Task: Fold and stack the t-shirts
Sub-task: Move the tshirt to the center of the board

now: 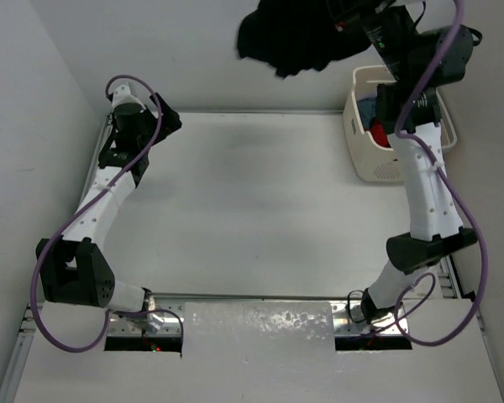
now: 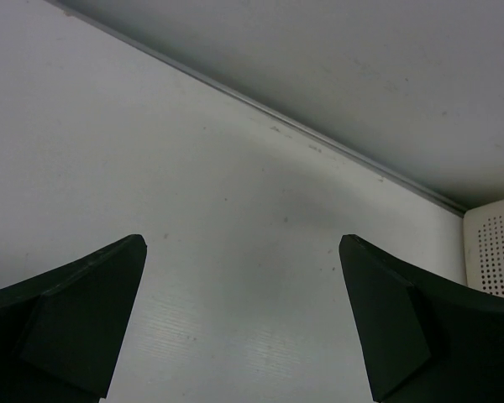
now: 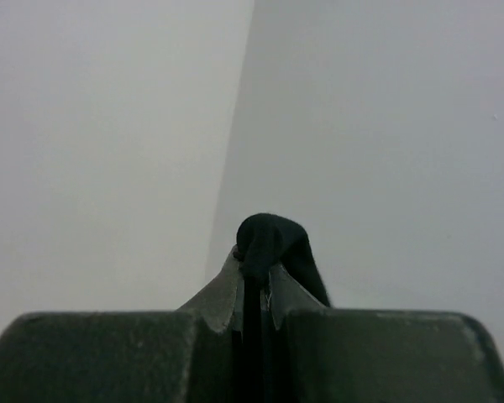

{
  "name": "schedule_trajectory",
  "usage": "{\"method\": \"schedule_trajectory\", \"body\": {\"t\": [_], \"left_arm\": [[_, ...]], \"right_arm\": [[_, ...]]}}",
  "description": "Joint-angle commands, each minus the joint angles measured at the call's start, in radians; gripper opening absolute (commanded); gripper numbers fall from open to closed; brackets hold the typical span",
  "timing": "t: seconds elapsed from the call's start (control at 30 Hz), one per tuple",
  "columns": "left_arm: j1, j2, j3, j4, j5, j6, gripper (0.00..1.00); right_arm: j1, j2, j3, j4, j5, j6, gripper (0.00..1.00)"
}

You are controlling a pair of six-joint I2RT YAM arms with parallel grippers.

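White table (image 1: 252, 210) below; black t-shirt (image 1: 286, 38) hangs clamped in right pincer (image 3: 254, 281).

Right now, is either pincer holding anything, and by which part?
The right pincer is shut on the black t-shirt by a small bunched fold; which part cannot be told. The left pincer is open and empty.

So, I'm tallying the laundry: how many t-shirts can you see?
3. A black t-shirt hangs pinched in the right gripper; a teal-blue t-shirt and a red t-shirt lie in the basket. Others may be hidden beneath.
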Motion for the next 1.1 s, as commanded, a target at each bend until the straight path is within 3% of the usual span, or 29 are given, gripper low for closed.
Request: {"method": "schedule_trajectory", "body": {"t": [0.0, 0.07, 0.13, 0.2, 0.23, 0.27, 0.33, 0.37, 0.4, 0.47, 0.6, 0.73, 0.9, 1.07], "left_arm": [[0.010, -0.056, 0.083, 0.005, -0.074, 0.023, 1.00], [0.011, -0.053, 0.134, -0.071, -0.165, -0.013, 1.00], [0.016, -0.051, 0.223, -0.122, -0.181, -0.020, 1.00], [0.017, -0.054, 0.279, -0.145, -0.219, -0.003, 1.00], [0.019, -0.053, 0.293, -0.173, -0.239, 0.002, 1.00], [0.021, -0.053, 0.303, -0.184, -0.282, 0.003, 1.00], [0.024, -0.053, 0.310, -0.210, -0.310, 0.003, 1.00], [0.025, -0.050, 0.310, -0.220, -0.316, 0.002, 1.00], [0.025, -0.046, 0.309, -0.230, -0.312, -0.003, 1.00], [0.025, -0.043, 0.300, -0.268, -0.307, -0.023, 1.00], [0.025, -0.043, 0.223, -0.352, -0.296, -0.133, 1.00], [0.025, -0.046, 0.136, -0.527, -0.249, -0.205, 1.00], [0.024, -0.143, -0.146, -0.633, -0.109, -0.291, 1.00], [0.022, -0.258, -0.402, -0.720, 0.032, -0.410, 1.00]], "right_arm": [[-0.022, -0.048, -0.124, 0.042, -0.001, 0.026, 0.00], [-0.022, -0.097, -0.222, -0.009, 0.026, 0.000, 0.00], [-0.022, -0.167, -0.431, -0.102, 0.087, -0.032, 0.00], [-0.022, -0.218, -0.610, -0.144, 0.231, -0.124, 0.08], [-0.022, -0.244, -0.789, -0.183, 0.309, -0.141, 0.13], [-0.025, -0.279, -0.869, -0.205, 0.460, -0.188, 0.34], [-0.024, -0.298, -1.020, -0.303, 0.590, -0.238, 0.50], [-0.025, -0.301, -1.042, -0.348, 0.691, -0.279, 0.84], [-0.025, -0.303, -1.059, -0.403, 0.704, -0.290, 0.98], [-0.024, -0.307, -1.076, -0.487, 0.698, -0.296, 0.99], [-0.021, -0.341, -1.177, -0.506, 0.512, -0.310, 0.99], [0.011, -0.341, -1.237, -0.624, 0.430, -0.310, 0.99], [0.060, -0.398, -1.384, -0.670, 0.376, -0.307, 0.99], [0.123, -0.406, -1.502, -0.681, 0.394, -0.196, 0.99]]}}
